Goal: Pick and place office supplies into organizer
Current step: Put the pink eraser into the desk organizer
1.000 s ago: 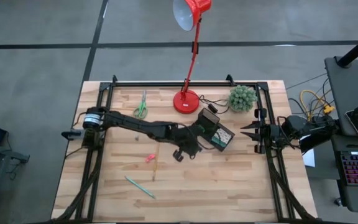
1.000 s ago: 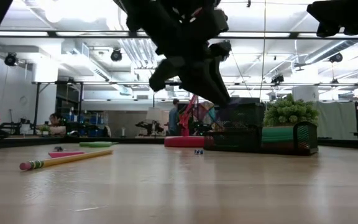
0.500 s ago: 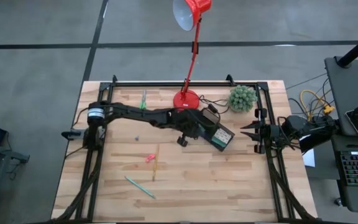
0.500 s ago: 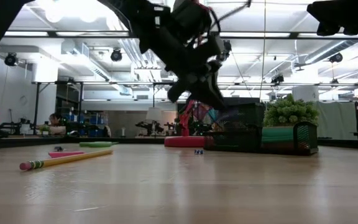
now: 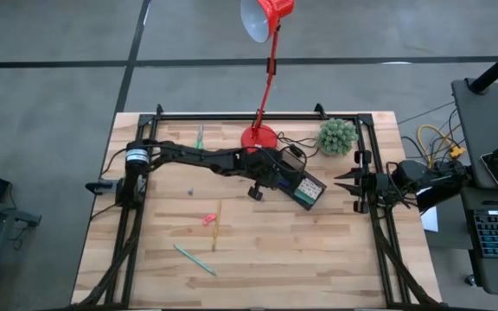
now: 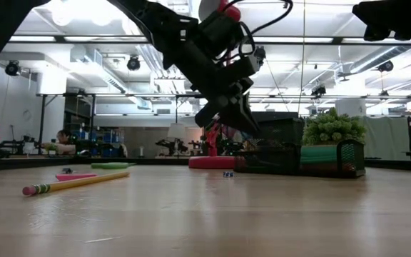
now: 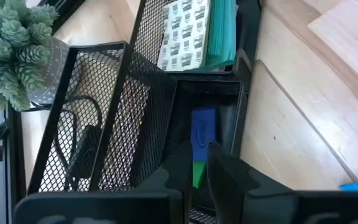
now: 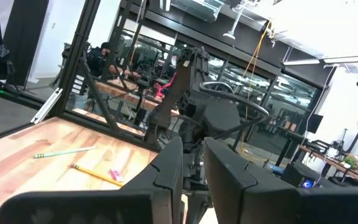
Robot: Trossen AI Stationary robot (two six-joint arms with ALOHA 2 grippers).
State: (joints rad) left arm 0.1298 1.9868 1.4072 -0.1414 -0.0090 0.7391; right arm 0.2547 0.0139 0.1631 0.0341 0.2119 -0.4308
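Left gripper is hovering over the organizer, at the end nearest the lamp base; its fingers are standing close together with only a thin gap, and a green piece is showing right at their tips, but whether they are clamping it cannot be told. A blue piece is lying in the organizer compartment directly beyond the fingertips, and a pale patterned block and a teal stack are sitting in the next compartment. The organizer is sitting on the table between the lamp base and the right gripper, with the plant just beside its far corner. Right gripper is waiting at the table edge on the side of the organizer away from the left arm, with its fingers nearly together and holding nothing. On the left-arm side of the organizer, well apart from it, a pink piece, a pencil and a pen are lying on the table. The scissors are lying beyond the left arm, near the lamp base, partly hidden by the arm. In the low view, the pencil is lying nearest the camera, and a small blue piece is lying on the table just in front of the organizer.
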